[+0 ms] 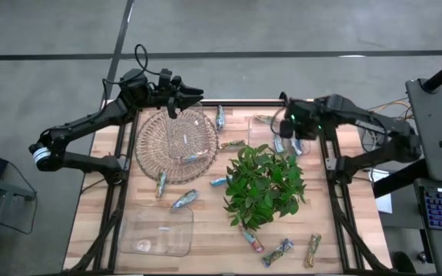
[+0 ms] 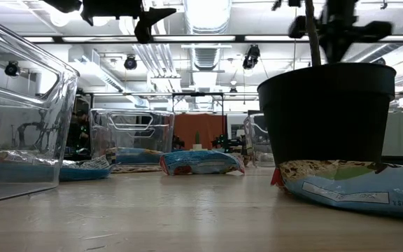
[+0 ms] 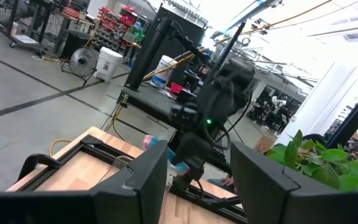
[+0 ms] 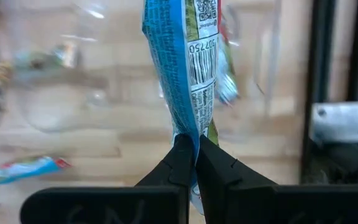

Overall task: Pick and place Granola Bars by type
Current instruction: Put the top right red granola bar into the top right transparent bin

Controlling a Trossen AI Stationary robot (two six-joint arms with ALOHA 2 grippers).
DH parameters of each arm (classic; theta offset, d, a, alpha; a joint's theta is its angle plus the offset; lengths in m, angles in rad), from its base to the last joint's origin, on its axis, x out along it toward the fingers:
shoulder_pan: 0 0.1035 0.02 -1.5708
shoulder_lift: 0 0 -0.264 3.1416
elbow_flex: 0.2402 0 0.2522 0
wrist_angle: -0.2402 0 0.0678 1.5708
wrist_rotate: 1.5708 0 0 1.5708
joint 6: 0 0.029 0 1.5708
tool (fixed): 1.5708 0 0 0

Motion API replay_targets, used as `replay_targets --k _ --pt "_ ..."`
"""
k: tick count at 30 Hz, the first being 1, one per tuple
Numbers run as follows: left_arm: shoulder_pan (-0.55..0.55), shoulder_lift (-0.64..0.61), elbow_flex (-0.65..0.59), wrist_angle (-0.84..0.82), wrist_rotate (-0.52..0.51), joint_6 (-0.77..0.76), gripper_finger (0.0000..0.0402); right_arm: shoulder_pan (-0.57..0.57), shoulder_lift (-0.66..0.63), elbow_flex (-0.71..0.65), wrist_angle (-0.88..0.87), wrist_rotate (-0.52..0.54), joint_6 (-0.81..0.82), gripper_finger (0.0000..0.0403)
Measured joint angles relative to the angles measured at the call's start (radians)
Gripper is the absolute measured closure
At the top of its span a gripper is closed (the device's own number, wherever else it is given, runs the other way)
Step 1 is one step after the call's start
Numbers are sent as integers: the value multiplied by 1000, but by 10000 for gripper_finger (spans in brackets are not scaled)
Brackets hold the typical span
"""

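Granola Bars in blue, tan and multicoloured wrappers lie scattered on the wooden table, such as one [image 1: 184, 199] near the middle and one [image 1: 313, 249] at the near right. One bar [image 1: 194, 157] lies in the wire basket [image 1: 152, 146]. My right gripper [image 1: 293, 135] hangs over the far right of the table, shut on a blue-wrapped bar [image 4: 188, 62]. My left gripper [image 1: 173, 100] stays high above the basket's far rim, open, with nothing between its fingers [image 3: 142, 180]. My right gripper pinches the blue bar's crimped wrapper end [image 4: 190, 138] between its two fingers. The fingers come from above, pointing down. The bar hangs below them, lifted clear of the table, its wrapper slightly twisted.
A leafy plant [image 1: 265, 184] in a black pot [image 2: 327, 112] stands right of centre. One clear tub [image 1: 156, 230] sits at the near left, and another [image 1: 261, 130] at the far side below my right gripper. Black frame rails [image 1: 336, 176] run along the table's edges.
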Motion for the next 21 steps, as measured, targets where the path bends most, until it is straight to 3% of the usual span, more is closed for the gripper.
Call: replay_targets --k 7,21 --pt "0 0 0 0 0 0 244 -78 102 80 52 21 -138 395" --pt "0 0 0 -1 0 0 244 -99 236 6 170 36 -216 395"
